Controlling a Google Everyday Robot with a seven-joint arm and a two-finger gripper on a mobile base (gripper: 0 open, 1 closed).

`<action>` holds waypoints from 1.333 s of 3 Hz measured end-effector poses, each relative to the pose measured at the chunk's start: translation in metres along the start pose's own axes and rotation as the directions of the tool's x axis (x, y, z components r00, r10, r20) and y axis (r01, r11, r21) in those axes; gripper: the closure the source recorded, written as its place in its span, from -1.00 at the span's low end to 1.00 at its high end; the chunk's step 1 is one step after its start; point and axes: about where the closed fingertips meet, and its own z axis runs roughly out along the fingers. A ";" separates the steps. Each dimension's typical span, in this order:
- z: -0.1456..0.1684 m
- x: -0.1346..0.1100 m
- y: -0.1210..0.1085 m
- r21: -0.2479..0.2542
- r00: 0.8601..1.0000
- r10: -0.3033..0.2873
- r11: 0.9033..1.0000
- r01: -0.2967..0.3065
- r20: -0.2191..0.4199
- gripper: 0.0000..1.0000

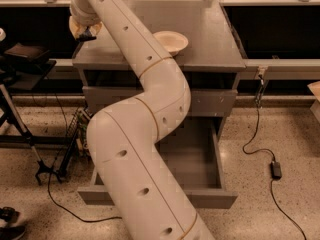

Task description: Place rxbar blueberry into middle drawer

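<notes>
The pale arm (140,134) sweeps from bottom centre to the upper left, crossing the grey cabinet (205,39) and the middle drawer (215,199), which stands pulled open at lower centre, its visible floor bare. A cream bowl (172,40) sits on the cabinet top, and the gripper (84,31) hangs at the top's left edge (its state cannot be told). The rxbar blueberry cannot be made out.

Thick cream-white tubular arm (145,149) with small dark holes and thin tan joint bands; its claw (86,32) sits at upper left.
</notes>
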 end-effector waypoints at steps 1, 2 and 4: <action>0.004 -0.004 0.018 -0.064 1.000 -0.023 0.998 0.024 0.019 1.00; 0.006 -0.004 0.032 -0.128 0.998 -0.055 0.990 0.058 0.030 1.00; -0.009 0.008 0.047 -0.233 0.995 -0.089 0.967 0.099 0.053 1.00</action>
